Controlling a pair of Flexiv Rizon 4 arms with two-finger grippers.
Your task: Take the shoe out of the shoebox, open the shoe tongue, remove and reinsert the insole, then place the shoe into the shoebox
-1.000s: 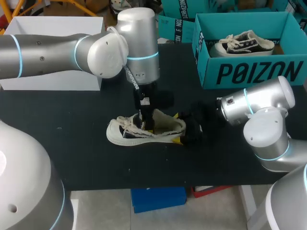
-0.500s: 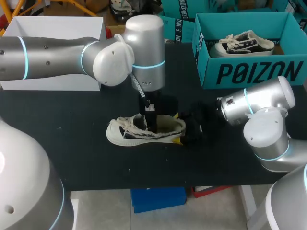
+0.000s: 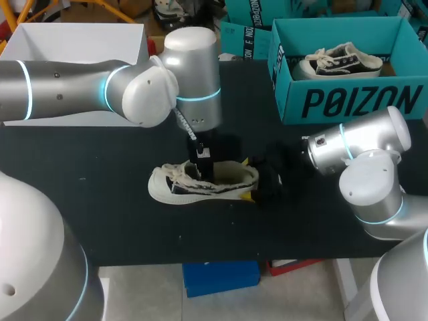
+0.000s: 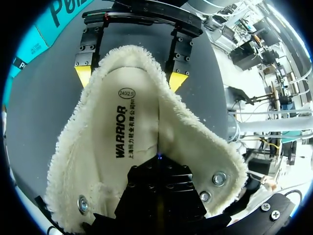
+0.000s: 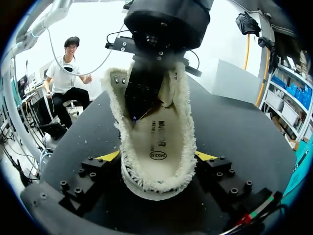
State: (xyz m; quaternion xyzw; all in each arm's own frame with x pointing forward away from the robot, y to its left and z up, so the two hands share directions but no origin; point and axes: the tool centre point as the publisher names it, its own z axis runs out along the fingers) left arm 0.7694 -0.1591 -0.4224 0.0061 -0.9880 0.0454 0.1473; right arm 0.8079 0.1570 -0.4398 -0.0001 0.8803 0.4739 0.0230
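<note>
A cream, fleece-lined shoe [image 3: 180,187] lies on the black table, toe to the left. My left gripper [image 3: 204,167] reaches down into its opening. From the left wrist, its fingers are shut, with the tips [image 4: 159,159] resting on the printed insole [image 4: 132,122]; nothing shows between them. My right gripper [image 3: 249,179] holds the heel. In the right wrist view the heel [image 5: 156,181] sits between the yellow-tipped fingers [image 5: 108,155], which touch it on both sides. The teal shoebox [image 3: 348,107] stands at the back right.
A second, dark-trimmed shoe [image 3: 338,60] lies inside the teal shoebox. A white box [image 3: 73,40] stands at the back left, and another teal box [image 3: 244,40] stands behind the left arm. Bare black table lies in front of the shoe.
My left arm swung slightly right towards the heel, then back left, its gripper staying inside the shoe. The shoe and the right arm have not moved.
</note>
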